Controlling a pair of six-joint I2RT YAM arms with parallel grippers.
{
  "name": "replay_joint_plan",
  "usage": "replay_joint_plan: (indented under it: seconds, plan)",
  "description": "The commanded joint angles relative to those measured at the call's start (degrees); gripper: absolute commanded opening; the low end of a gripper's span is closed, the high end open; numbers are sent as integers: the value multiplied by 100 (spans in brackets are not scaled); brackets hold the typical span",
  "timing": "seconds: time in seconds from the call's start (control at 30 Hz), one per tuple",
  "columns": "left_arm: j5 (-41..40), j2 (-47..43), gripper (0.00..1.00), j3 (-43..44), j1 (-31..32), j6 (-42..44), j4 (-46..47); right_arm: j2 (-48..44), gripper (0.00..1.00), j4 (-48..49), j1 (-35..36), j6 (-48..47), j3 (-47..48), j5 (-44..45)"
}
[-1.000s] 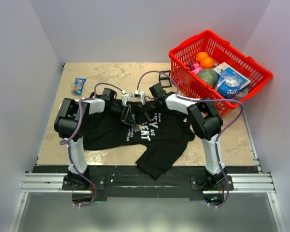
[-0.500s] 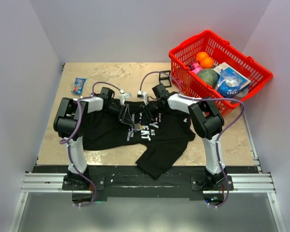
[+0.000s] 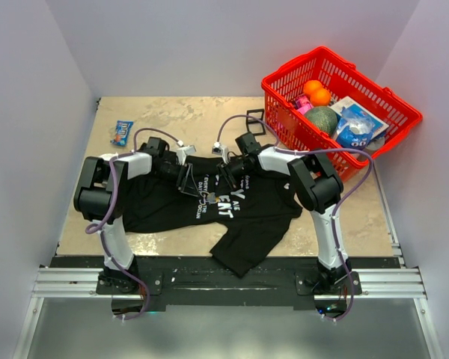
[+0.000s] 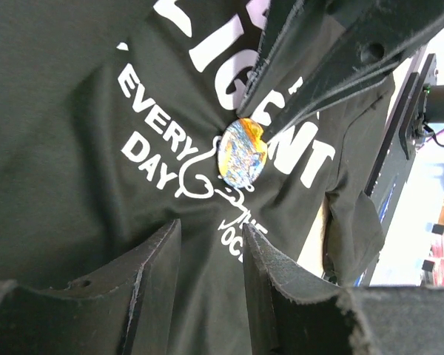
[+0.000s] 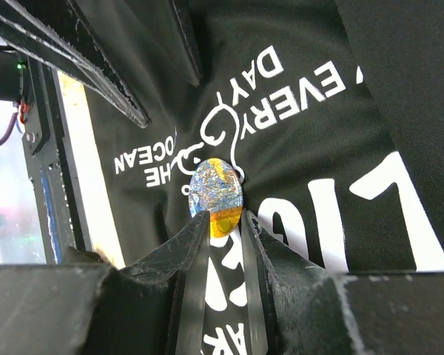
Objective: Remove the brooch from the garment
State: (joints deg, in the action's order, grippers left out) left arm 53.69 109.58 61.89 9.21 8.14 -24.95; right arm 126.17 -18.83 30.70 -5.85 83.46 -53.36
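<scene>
The brooch (image 5: 216, 194), a small oval with a blue and orange sheen, sits on the white lettering of the garment (image 5: 429, 89); its near edge is at the parted tips of the right jaws; the black cloth puckers around it; the left jaws are spread, facing the right jaws from the brooch's other side, just short of it, over printed cloth; the garment lies on the tan desk (image 3: 172, 112); a red basket (image 3: 283, 112) stands beyond the right jaws, well apart.
</scene>
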Motion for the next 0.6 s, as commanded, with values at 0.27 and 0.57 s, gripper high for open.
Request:
replay_joint_plan:
  seconds: [0.27,0.57]
  plan:
    - [-17,-271,43,-28,19,91,25,74,35,125,50,303,144,502]
    - [-26,-182,43,87,2,144,-36,241,16,151,103,251,302,-34]
